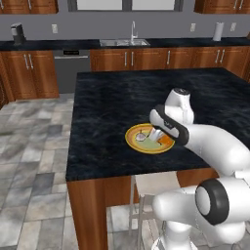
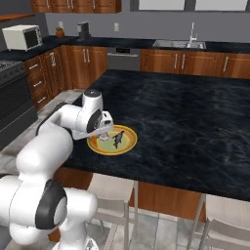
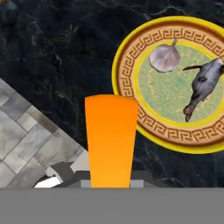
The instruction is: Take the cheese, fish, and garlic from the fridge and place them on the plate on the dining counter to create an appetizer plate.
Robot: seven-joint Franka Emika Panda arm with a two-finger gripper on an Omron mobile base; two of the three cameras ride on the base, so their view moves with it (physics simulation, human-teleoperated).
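We find the gripper (image 3: pixel 110 177) closed on the cheese (image 3: pixel 111 140). In the hand view the orange wedge stands up from between the finger tips, which are hidden behind it; the jaws stand narrow, taking it across its thin dimension. In the left base view the hand hangs low over the near right part of the plate (image 1: pixel 134 140), with an orange patch (image 1: pixel 166 141) beside the fingers that we take for the same wedge, at or just above the rim.

We judge the cheese to be light and stiff enough to hold its shape in a pinch, with smooth, sloping faces that could slide if the grip loosened. The hold low on the broad flat faces looks sound, and we see no tilt in the wedge.

Next out, the plate sits near the front edge of the dining counter (image 1: pixel 122 93), on the black marbled top. On it lie the garlic (image 3: pixel 165 57), a pale bulb at the inner edge of the patterned rim, and the fish (image 3: pixel 203 83), dark and slim, over the green centre. The two are near each other and not touching. Clear plate surface remains around them.

By our reading two foods are delivered and the third awaits release; a low, level set-down would suit, since the wedge may tip.

Farther back, a wall counter with a sink (image 1: pixel 124 42) runs along the rear wall.
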